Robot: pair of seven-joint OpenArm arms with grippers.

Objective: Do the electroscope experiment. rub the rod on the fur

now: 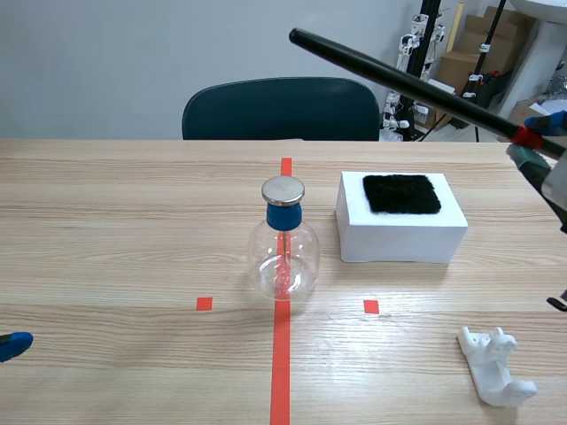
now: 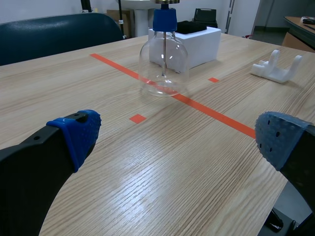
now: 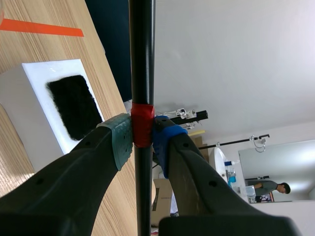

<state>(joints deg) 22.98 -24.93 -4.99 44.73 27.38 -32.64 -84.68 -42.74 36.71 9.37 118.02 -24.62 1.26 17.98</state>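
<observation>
While its two pads pinch a red tape band (image 3: 142, 125), the right gripper (image 3: 142, 135) is closed firmly on the black rod (image 3: 141, 59), which passes straight up between the fingers. Seen from the scene camera, the rod slants up and leftward from that gripper at the table's right side, raised well clear of the black fur patch (image 1: 401, 193). The fur lies on top of a white block (image 1: 400, 237). Just beside the block, on the red centre line, stands the glass electroscope flask (image 1: 283, 252) with its blue collar (image 1: 283, 217) and metal disc (image 1: 283, 190). A white plastic stand (image 1: 496, 365) lies near the right front of the wooden table (image 1: 106, 230). The left gripper (image 2: 177, 137) hangs low at the near left, fingers spread wide and holding nothing.
</observation>
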